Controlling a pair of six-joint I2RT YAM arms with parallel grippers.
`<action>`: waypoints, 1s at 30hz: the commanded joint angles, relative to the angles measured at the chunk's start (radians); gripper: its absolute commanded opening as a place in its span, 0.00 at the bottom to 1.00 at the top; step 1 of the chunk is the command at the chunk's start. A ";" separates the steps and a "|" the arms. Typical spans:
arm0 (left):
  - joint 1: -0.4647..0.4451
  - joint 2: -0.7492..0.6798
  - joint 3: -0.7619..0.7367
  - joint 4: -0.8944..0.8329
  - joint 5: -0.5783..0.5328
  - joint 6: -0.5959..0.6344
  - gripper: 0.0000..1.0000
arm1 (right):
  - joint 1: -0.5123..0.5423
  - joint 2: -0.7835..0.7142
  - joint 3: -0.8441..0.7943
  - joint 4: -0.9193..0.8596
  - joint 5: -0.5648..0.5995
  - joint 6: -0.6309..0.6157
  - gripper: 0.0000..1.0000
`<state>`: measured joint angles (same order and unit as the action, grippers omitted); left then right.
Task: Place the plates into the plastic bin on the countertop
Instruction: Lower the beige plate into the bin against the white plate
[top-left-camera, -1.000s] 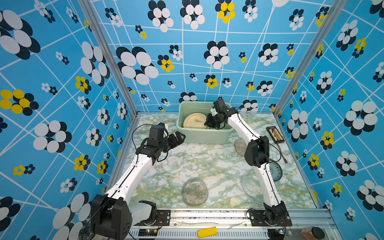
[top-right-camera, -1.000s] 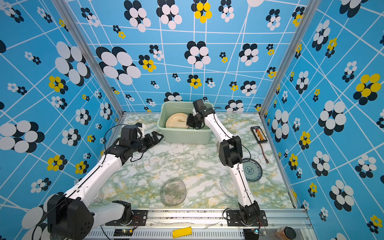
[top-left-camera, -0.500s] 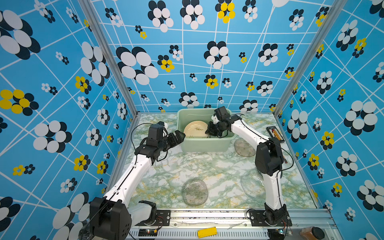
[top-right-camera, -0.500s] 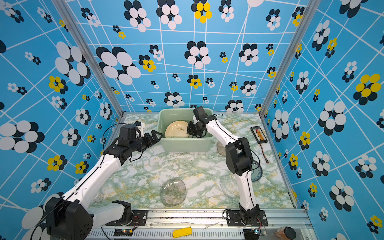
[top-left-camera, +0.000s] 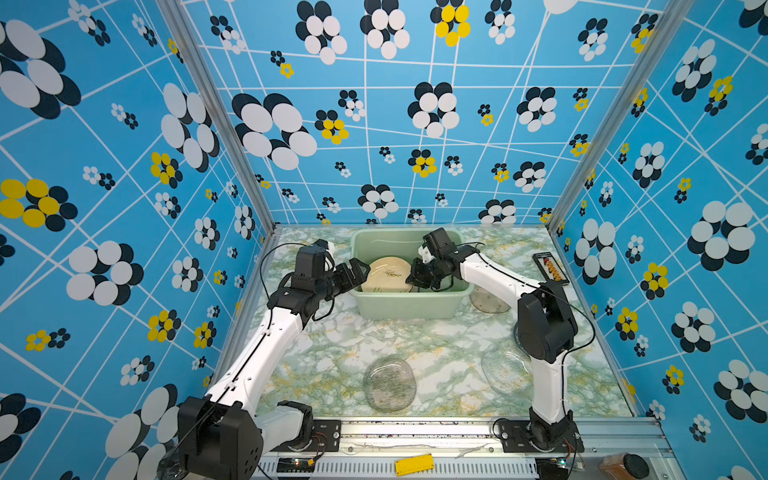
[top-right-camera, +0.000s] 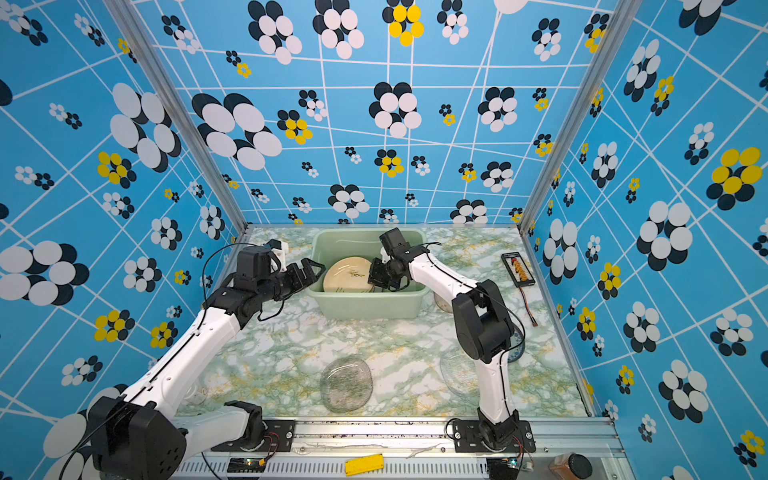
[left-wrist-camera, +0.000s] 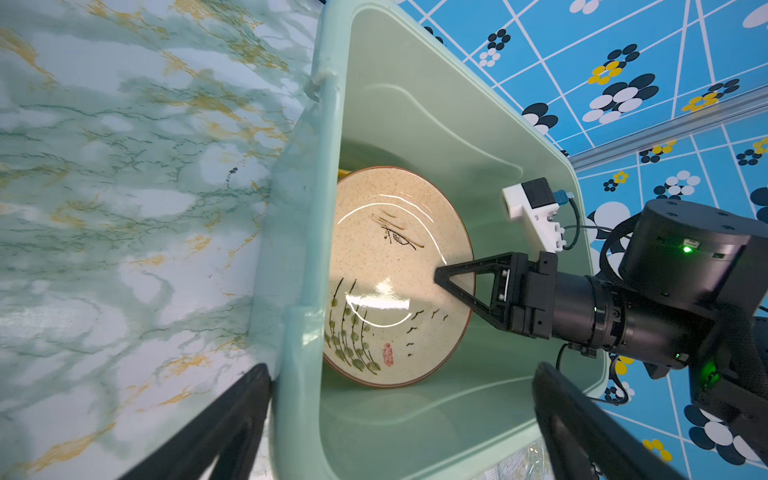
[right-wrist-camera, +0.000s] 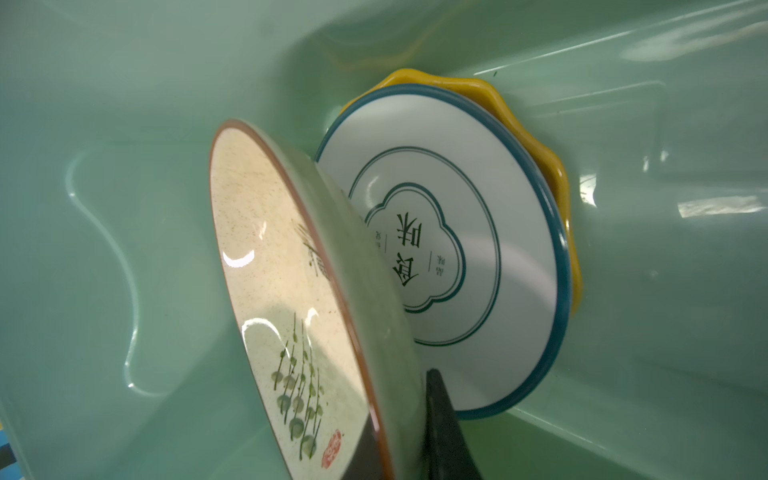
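- In both top views the plastic bin (top-left-camera: 407, 308) sits on the worktop (top-left-camera: 374, 340) at 12 o'clock, close to the back wall.
- A beige plate (top-left-camera: 387, 274) with a grass drawing is inside the bin, at the bin's 9 o'clock end. It is tipped up on its edge.
- The right fingers (top-left-camera: 415, 277) reach into the bin from 3 o'clock. They are pinching the rim of the beige plate.
- The left fingers (top-left-camera: 358, 272) are spread wide, right at the bin's 9 o'clock rim.
- A clear glass plate (top-left-camera: 388, 384) lies flat on the worktop at 6 o'clock from the bin.
- A second glass plate (top-left-camera: 505, 370) lies at 5 o'clock from the bin, partly under the right arm (top-left-camera: 544, 324).
- A smoky glass plate (top-left-camera: 488, 303) lies just beside the bin at 4 o'clock.
- In a top view a blue-patterned plate (top-right-camera: 517, 349) peeks out from behind the right arm.
- A small black board (top-left-camera: 550, 268) lies at 3 o'clock from the bin, well apart from it.
- In the left wrist view the beige plate leans inside the bin, near one wall. One black right finger lies on the plate's face.
- The two left finger tips are far apart there, with the bin's wall between them. I cannot tell if they touch it.
- In the right wrist view the beige plate stands tilted over a white plate (right-wrist-camera: 498, 257) with a blue rim.
- The white plate lies on a yellow plate (right-wrist-camera: 559, 183) with a wavy rim, on the bin's floor.
- One black right finger presses the back of the beige plate. The other one is hard to make out.
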<state>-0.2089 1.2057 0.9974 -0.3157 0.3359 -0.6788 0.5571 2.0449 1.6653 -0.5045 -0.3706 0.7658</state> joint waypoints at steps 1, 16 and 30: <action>0.005 -0.010 0.031 -0.019 -0.015 0.029 0.99 | -0.003 -0.007 0.084 0.061 -0.053 0.036 0.00; 0.005 -0.007 0.032 -0.017 -0.017 0.038 0.99 | -0.022 0.091 0.180 -0.024 -0.045 0.001 0.00; 0.005 -0.001 0.026 -0.011 -0.017 0.033 0.99 | -0.027 0.124 0.196 -0.051 -0.032 -0.006 0.06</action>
<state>-0.2089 1.2057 0.9981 -0.3218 0.3283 -0.6609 0.5343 2.1731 1.8076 -0.5720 -0.3748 0.7738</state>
